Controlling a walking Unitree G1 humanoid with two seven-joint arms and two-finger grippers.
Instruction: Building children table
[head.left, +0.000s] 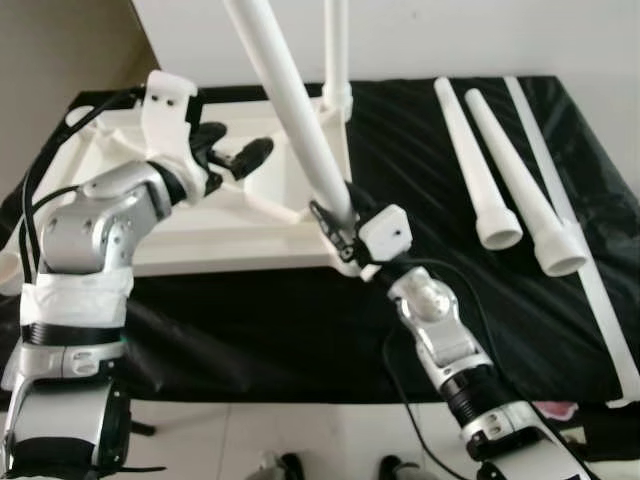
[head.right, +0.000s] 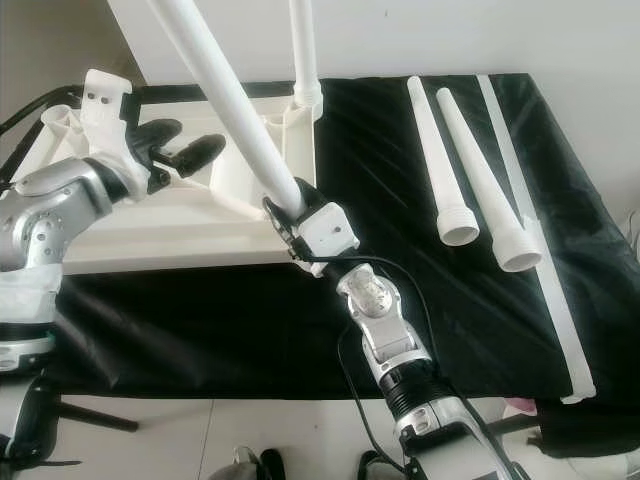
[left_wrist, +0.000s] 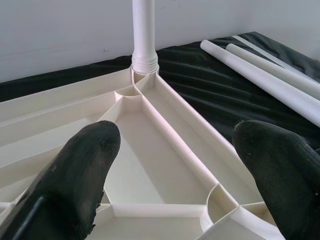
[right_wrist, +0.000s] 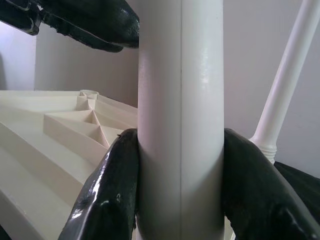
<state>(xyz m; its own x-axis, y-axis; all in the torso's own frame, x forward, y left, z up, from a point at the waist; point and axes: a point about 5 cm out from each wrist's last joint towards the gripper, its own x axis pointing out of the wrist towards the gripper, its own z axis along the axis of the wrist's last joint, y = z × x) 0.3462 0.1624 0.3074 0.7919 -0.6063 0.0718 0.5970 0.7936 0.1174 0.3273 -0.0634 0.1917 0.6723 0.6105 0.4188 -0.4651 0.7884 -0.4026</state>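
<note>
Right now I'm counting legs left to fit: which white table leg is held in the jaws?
The slanted leg at the near corner of the upturned tabletop, clamped by the right gripper. One leg stands at the far corner; two lie loose.

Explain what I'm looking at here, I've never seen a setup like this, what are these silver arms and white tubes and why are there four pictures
This is a humanoid robot putting together a children's table. Two pictures come from cameras in its head, looking down at its own silver arms. The other two come from a camera on each wrist, looking along that gripper's two black fingers.

On a black cloth lies the white tabletop, turned underside up, so you see its ribs. One leg already stands in its far corner. The right gripper is shut on a second leg at the near corner; the right wrist view shows the fingers pressed against it. The left gripper hovers open over the tabletop, holding nothing. Two spare legs and a long white strip lie on the cloth to the robot's right.
</note>
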